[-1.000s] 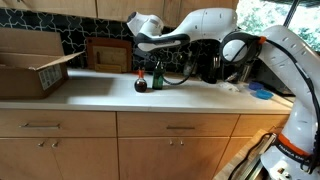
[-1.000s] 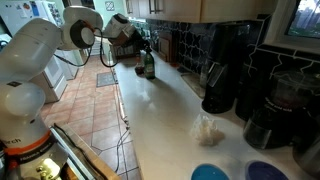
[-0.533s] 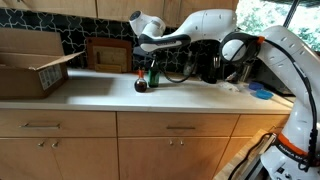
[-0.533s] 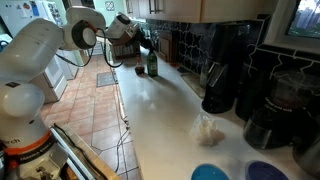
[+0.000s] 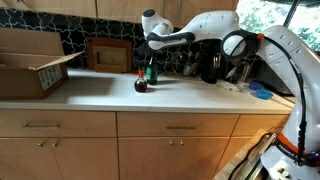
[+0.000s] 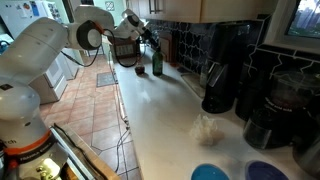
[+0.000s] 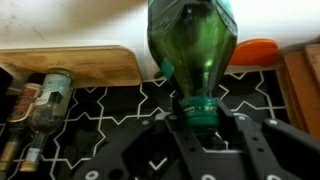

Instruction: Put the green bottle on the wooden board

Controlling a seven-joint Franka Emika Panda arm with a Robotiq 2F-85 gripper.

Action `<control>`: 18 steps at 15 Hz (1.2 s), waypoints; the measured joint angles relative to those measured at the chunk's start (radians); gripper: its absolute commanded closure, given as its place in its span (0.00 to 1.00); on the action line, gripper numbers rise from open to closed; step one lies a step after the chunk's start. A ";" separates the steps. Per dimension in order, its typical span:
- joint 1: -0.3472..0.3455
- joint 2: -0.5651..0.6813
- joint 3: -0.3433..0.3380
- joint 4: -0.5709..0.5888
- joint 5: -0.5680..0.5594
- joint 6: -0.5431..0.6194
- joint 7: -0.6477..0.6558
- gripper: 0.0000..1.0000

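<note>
Brown cardboard, an open box, sits at the far left of the pale countertop in an exterior view; its inside is hidden from this angle. To its right a rectangular wooden board leans upright against the dark tiled backsplash. Right of that, nearer the front edge, stands a squat round dark bottle with a red cap. Just beside it, on its right, is the small slim dark green glass bottle, apart from the board. It stands upright, long axis vertical, its narrow neck pointing up into the black Robotiq gripper of the white arm. Whether its base touches the countertop cannot be told. In the wrist view the jaws are clenched on the bottle's neck, and the green body runs away from the camera. Further right stand a black coffee machine and two blue shallow dishes, their contents too small to tell.
</note>
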 measured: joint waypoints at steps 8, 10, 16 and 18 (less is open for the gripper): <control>-0.215 -0.105 0.209 -0.178 0.189 0.197 -0.456 0.89; -0.276 -0.148 0.274 -0.255 0.244 0.235 -0.569 0.89; -0.431 -0.300 0.387 -0.499 0.514 0.270 -0.972 0.89; -0.428 -0.357 0.336 -0.574 0.643 0.293 -1.108 0.89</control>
